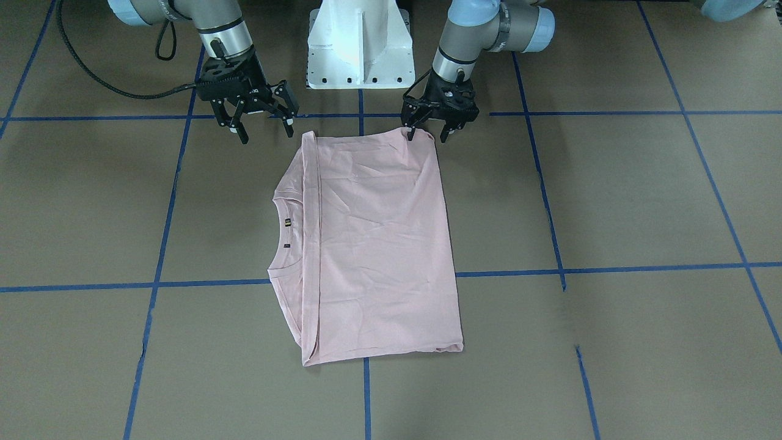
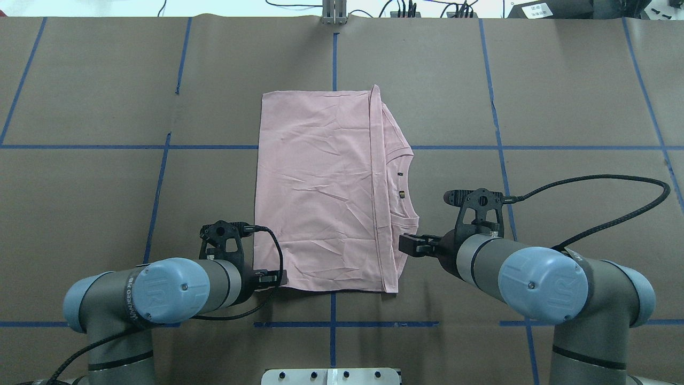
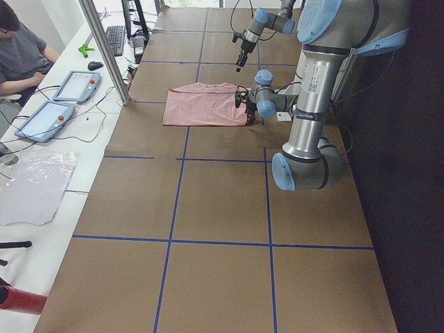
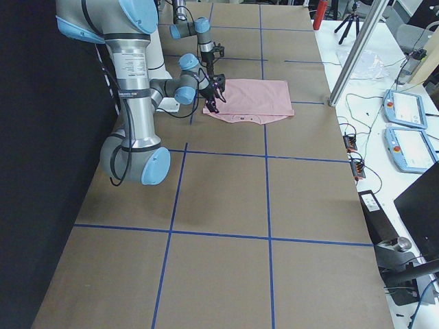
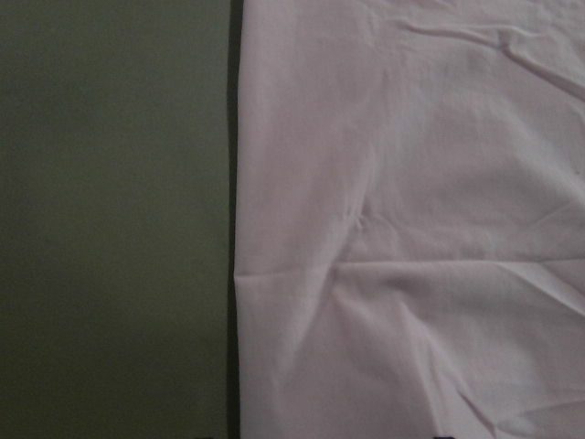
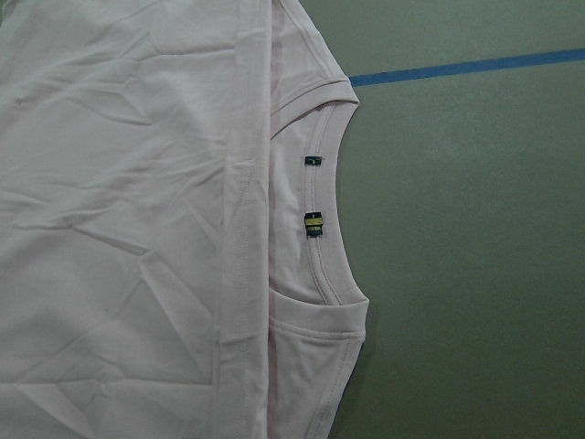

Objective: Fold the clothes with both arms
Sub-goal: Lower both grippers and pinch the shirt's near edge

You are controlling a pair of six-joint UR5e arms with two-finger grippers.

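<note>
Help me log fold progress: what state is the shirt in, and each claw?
T-shirt: folded over, lying flat, plain side up.
Collar: exposed past the folded edge, on the robot's right.
Left claw: open, at the T-shirt's near corner.
Right claw: open, beside the T-shirt, holding nothing.

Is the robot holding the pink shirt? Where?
No, nothing is held. The left gripper is open at the T-shirt's corner; the right gripper is open beside it.

Brown table (image 1: 611,201) gridded with blue tape (image 1: 611,269); a white bench (image 3: 41,250) alongside carries two tablets (image 3: 76,84).
</note>
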